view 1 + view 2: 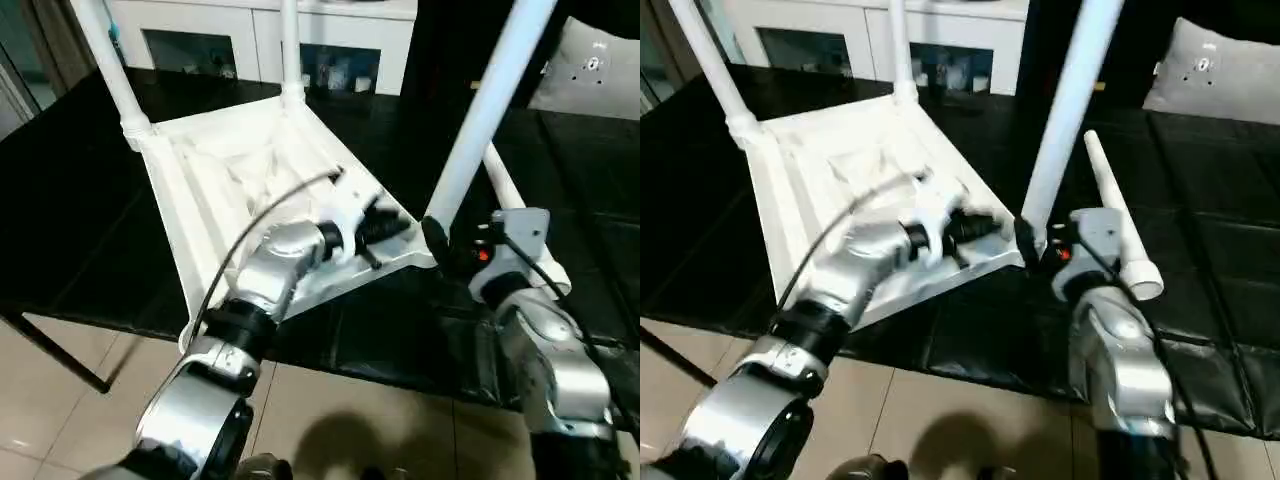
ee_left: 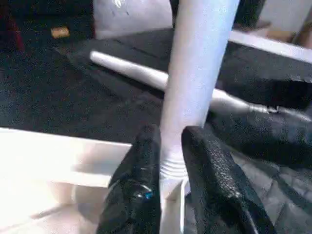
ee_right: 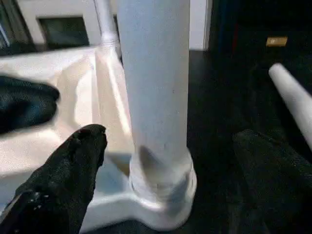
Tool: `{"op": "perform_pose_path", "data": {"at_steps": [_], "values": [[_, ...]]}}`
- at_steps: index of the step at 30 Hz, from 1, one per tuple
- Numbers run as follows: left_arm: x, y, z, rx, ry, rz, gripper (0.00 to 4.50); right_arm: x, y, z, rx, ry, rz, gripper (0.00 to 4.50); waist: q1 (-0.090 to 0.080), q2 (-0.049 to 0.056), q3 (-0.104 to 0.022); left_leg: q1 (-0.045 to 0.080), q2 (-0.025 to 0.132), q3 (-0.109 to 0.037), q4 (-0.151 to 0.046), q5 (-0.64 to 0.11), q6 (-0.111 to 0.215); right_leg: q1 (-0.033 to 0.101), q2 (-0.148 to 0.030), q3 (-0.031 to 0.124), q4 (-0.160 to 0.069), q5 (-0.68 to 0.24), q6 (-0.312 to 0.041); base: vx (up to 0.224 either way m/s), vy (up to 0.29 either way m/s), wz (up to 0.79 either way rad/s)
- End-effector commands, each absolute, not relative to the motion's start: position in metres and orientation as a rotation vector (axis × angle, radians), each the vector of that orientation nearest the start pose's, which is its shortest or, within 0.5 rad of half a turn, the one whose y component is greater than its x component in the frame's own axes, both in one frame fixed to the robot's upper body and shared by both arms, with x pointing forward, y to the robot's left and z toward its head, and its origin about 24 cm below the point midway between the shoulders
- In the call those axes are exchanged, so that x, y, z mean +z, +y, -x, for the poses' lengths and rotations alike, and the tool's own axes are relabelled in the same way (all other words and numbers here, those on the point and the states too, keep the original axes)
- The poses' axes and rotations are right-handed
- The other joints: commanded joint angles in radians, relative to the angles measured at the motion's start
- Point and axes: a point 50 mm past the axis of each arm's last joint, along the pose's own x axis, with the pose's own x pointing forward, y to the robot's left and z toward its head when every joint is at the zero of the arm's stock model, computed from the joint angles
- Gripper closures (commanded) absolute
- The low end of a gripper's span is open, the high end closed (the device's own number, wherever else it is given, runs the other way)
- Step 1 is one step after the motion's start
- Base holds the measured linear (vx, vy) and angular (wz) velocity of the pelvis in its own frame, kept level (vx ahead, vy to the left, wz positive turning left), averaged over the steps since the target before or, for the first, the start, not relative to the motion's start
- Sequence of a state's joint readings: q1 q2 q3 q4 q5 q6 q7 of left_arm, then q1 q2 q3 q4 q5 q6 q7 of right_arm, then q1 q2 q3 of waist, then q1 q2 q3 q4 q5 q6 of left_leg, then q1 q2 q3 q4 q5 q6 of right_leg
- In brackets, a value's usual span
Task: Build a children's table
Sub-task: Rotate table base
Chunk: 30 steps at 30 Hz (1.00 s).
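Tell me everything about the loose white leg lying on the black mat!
The loose leg is a long, round, white stick that looks like smooth plastic. It narrows to a rounded tip at the far end and has a wider open collar at the near end. It lies flat on the black mat, screwed into nothing, beside the upside-down tabletop and just past the right pincer. From above, the right arm overlaps its middle, so contact there can't be told.

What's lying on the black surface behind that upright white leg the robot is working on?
A loose white leg lies on the black mat behind the upright leg. Its middle is hidden by the right gripper. A grey cushion sits farther back.
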<state>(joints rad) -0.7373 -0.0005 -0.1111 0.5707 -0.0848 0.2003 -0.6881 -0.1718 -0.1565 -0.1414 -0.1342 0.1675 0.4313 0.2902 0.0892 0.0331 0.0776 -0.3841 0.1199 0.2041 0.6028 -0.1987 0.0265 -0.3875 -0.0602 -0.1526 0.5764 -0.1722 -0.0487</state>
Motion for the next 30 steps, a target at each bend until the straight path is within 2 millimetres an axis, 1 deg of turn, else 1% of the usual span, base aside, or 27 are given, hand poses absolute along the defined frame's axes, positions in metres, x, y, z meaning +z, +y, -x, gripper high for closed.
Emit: {"op": "perform_pose_path", "data": {"at_steps": [1, 2, 3, 4, 5, 6, 7, 8, 9, 10, 11, 12, 13, 14, 15, 16, 17, 18, 20, 23, 24, 25, 26, 27, 28, 29, 30], "values": [[0.113, 0.053, -0.352, -0.917, 0.082, -0.058, 3.54, 0.082, -0.175, -0.277, 0.274, 0.138, -0.035, 0.00, 0.005, -0.022, -0.066, 0.020, 0.147, -0.078, -0.079, -0.191, 0.048, 0.051, -0.167, 0.105, -0.087, -0.299, -0.104, 0.000, 0.000, 0.00], [0.116, 0.066, -0.352, -0.875, 0.074, -0.101, 3.54, 0.079, -0.170, -0.274, 0.338, 0.171, -0.022, 0.00, 0.004, -0.022, -0.065, 0.021, 0.145, -0.079, -0.078, -0.201, 0.042, 0.051, -0.169, 0.105, -0.089, -0.324, -0.094, 0.000, 0.000, 0.00], [0.119, 0.076, -0.353, -0.846, 0.070, -0.124, 3.54, 0.076, -0.166, -0.271, 0.382, 0.197, -0.011, 0.00, 0.003, -0.020, -0.065, 0.019, 0.148, -0.082, -0.080, -0.203, 0.039, 0.054, -0.167, 0.105, -0.087, -0.335, -0.085, 0.000, 0.000, 0.00], [0.122, 0.087, -0.352, -0.813, 0.067, -0.140, 3.54, 0.073, -0.163, -0.268, 0.430, 0.228, 0.003, 0.00, 0.002, -0.019, -0.065, 0.020, 0.147, -0.081, -0.080, -0.202, 0.041, 0.050, -0.165, 0.104, -0.090, -0.340, -0.079, 0.000, 0.000, 0.00], [0.126, 0.101, -0.351, -0.780, 0.066, -0.171, 3.54, 0.071, -0.159, -0.264, 0.475, 0.259, 0.010, 0.00, 0.001, -0.017, -0.066, 0.023, 0.153, -0.085, -0.081, -0.205, 0.032, 0.052, -0.164, 0.104, -0.084, -0.331, -0.082, 0.000, 0.000, 0.00], [0.133, 0.129, -0.346, -0.712, 0.091, -0.255, 3.71, 0.066, -0.155, -0.259, 0.524, 0.306, 0.020, 0.00, 0.001, -0.016, -0.064, 0.028, 0.156, -0.084, -0.084, -0.205, 0.028, 0.045, -0.160, 0.106, -0.083, -0.322, -0.080, 0.000, 0.000, 0.00], [0.135, 0.144, -0.344, -0.667, 0.109, -0.306, 3.83, 0.064, -0.155, -0.259, 0.529, 0.326, 0.024, 0.00, 0.000, -0.015, -0.066, 0.024, 0.157, -0.089, -0.085, -0.197, 0.025, 0.049, -0.161, 0.106, -0.075, -0.304, -0.085, 0.000, 0.000, 0.00], [0.137, 0.158, -0.342, -0.621, 0.130, -0.349, 3.91, 0.062, -0.156, -0.258, 0.528, 0.343, 0.026, 0.00, -0.003, -0.011, -0.065, 0.027, 0.154, -0.086, -0.085, -0.199, 0.020, 0.043, -0.157, 0.107, -0.076, -0.296, -0.086, 0.000, 0.000, 0.00], [0.138, 0.165, -0.341, -0.588, 0.144, -0.380, 3.91, 0.061, -0.156, -0.259, 0.527, 0.352, 0.032, 0.00, -0.003, -0.012, -0.061, 0.030, 0.151, -0.084, -0.085, -0.205, 0.012, 0.038, -0.155, 0.108, -0.079, -0.306, -0.090, 0.000, 0.000, 0.00], [0.139, 0.178, -0.340, -0.529, 0.169, -0.433, 4.04, 0.060, -0.156, -0.259, 0.525, 0.367, 0.043, 0.00, -0.004, -0.014, -0.061, 0.030, 0.149, -0.082, -0.085, -0.208, 0.006, 0.040, -0.155, 0.109, -0.079, -0.312, -0.091, 0.000, 0.000, 0.00], [0.139, 0.181, -0.340, -0.513, 0.175, -0.447, 4.04, 0.059, -0.157, -0.259, 0.525, 0.370, 0.046, 0.00, 0.002, -0.007, -0.058, 0.037, 0.152, -0.083, -0.086, -0.226, -0.011, 0.034, -0.155, 0.111, -0.084, -0.331, -0.087, 0.000, 0.000, 0.00], [0.139, 0.200, -0.337, -0.454, 0.233, -0.539, 4.17, 0.058, -0.157, -0.259, 0.521, 0.386, 0.061, 0.00, 0.003, -0.007, -0.058, 0.039, 0.153, -0.085, -0.088, -0.236, -0.021, 0.033, -0.153, 0.110, -0.082, -0.333, -0.083, 0.000, 0.000, 0.00], [0.138, 0.208, -0.335, -0.433, 0.260, -0.573, 4.29, 0.058, -0.157, -0.260, 0.521, 0.393, 0.065, 0.00, 0.003, -0.007, -0.058, 0.038, 0.153, -0.087, -0.090, -0.241, -0.026, 0.034, -0.151, 0.109, -0.080, -0.333, -0.078, 0.000, 0.000, 0.00], [0.137, 0.224, -0.331, -0.386, 0.318, -0.638, 4.33, 0.056, -0.157, -0.260, 0.528, 0.413, 0.083, 0.00, 0.004, -0.006, -0.061, 0.040, 0.155, -0.089, -0.093, -0.257, -0.041, 0.033, -0.152, 0.111, -0.075, -0.326, -0.074, 0.000, 0.000, 0.00], [0.136, 0.230, -0.330, -0.372, 0.339, -0.655, 4.39, 0.056, -0.157, -0.260, 0.531, 0.420, 0.095, 0.00, 0.002, -0.006, -0.062, 0.037, 0.152, -0.090, -0.094, -0.261, -0.051, 0.035, -0.153, 0.112, -0.072, -0.309, -0.076, 0.000, 0.000, 0.00], [0.136, 0.230, -0.330, -0.370, 0.343, -0.656, 4.45, 0.056, -0.157, -0.260, 0.533, 0.422, 0.096, 0.00, 0.001, -0.007, -0.062, 0.038, 0.152, -0.089, -0.094, -0.265, -0.056, 0.035, -0.154, 0.113, -0.072, -0.302, -0.079, 0.000, 0.000, 0.00], [0.133, 0.236, -0.328, -0.358, 0.369, -0.664, 4.45, 0.054, -0.156, -0.260, 0.545, 0.438, 0.107, 0.00, 0.004, -0.007, -0.063, 0.041, 0.151, -0.088, -0.091, -0.268, -0.063, 0.035, -0.159, 0.115, -0.073, -0.293, -0.090, 0.000, 0.000, 0.00], [0.130, 0.236, -0.327, -0.364, 0.385, -0.660, 4.45, 0.053, -0.155, -0.260, 0.551, 0.452, 0.111, 0.00, 0.006, -0.008, -0.061, 0.039, 0.150, -0.087, -0.090, -0.270, -0.063, 0.035, -0.162, 0.116, -0.075, -0.294, -0.100, 0.000, 0.000, 0.00], [0.125, 0.236, -0.326, -0.375, 0.405, -0.661, 4.45, 0.049, -0.154, -0.259, 0.554, 0.482, 0.126, 0.00, 0.009, -0.010, -0.061, 0.036, 0.151, -0.088, -0.088, -0.269, -0.057, 0.039, -0.167, 0.117, -0.078, -0.303, -0.103, 0.000, 0.000, 0.00], [0.118, 0.239, -0.324, -0.381, 0.450, -0.692, 4.45, 0.049, -0.154, -0.259, 0.550, 0.491, 0.125, 0.00, 0.008, -0.009, -0.061, 0.035, 0.152, -0.089, -0.089, -0.260, -0.052, 0.039, -0.162, 0.115, -0.075, -0.291, -0.102, 0.000, 0.000, 0.00], [0.116, 0.240, -0.323, -0.384, 0.462, -0.699, 4.45, 0.049, -0.153, -0.259, 0.549, 0.491, 0.126, 0.00, 0.006, -0.011, -0.062, 0.034, 0.152, -0.089, -0.089, -0.258, -0.051, 0.041, -0.164, 0.116, -0.074, -0.288, -0.101, 0.000, 0.000, 0.00], [0.114, 0.239, -0.323, -0.394, 0.471, -0.691, 4.45, 0.049, -0.153, -0.260, 0.547, 0.488, 0.125, 0.00, 0.006, -0.001, -0.061, 0.033, 0.150, -0.090, -0.088, -0.263, -0.051, 0.040, -0.164, 0.117, -0.075, -0.289, -0.103, 0.000, 0.000, 0.00], [0.113, 0.239, -0.323, -0.396, 0.472, -0.689, 4.45, 0.049, -0.153, -0.261, 0.547, 0.488, 0.125, 0.00, 0.003, -0.007, -0.062, 0.034, 0.149, -0.089, -0.087, -0.264, -0.049, 0.041, -0.163, 0.115, -0.077, -0.288, -0.103, 0.000, 0.000, 0.00], [0.110, 0.239, -0.323, -0.409, 0.487, -0.673, 4.45, 0.049, -0.153, -0.263, 0.542, 0.481, 0.134, 0.00, 0.003, -0.007, -0.062, 0.034, 0.149, -0.089, -0.087, -0.264, -0.049, 0.041, -0.163, 0.115, -0.077, -0.288, -0.103, 0.000, 0.000, 0.00], [0.101, 0.242, -0.322, -0.425, 0.555, -0.685, 4.45, 0.051, -0.152, -0.270, 0.532, 0.463, 0.141, 0.00, 0.002, -0.004, -0.062, 0.034, 0.149, -0.090, -0.087, -0.264, -0.050, 0.040, -0.162, 0.114, -0.076, -0.286, -0.107, 0.000, 0.000, 0.00], [0.098, 0.244, -0.321, -0.428, 0.580, -0.701, 4.45, 0.051, -0.151, -0.273, 0.532, 0.456, 0.142, 0.00, -0.002, -0.002, -0.060, 0.035, 0.147, -0.090, -0.088, -0.282, -0.055, 0.038, -0.160, 0.113, -0.079, -0.302, -0.106, 0.000, 0.000, 0.00], [0.097, 0.246, -0.320, -0.429, 0.594, -0.712, 4.45, 0.051, -0.151, -0.275, 0.533, 0.452, 0.142, 0.00, -0.002, -0.003, -0.061, 0.038, 0.148, -0.091, -0.089, -0.290, -0.061, 0.039, -0.160, 0.114, -0.077, -0.307, -0.105, 0.000, 0.000, 0.00]]}}
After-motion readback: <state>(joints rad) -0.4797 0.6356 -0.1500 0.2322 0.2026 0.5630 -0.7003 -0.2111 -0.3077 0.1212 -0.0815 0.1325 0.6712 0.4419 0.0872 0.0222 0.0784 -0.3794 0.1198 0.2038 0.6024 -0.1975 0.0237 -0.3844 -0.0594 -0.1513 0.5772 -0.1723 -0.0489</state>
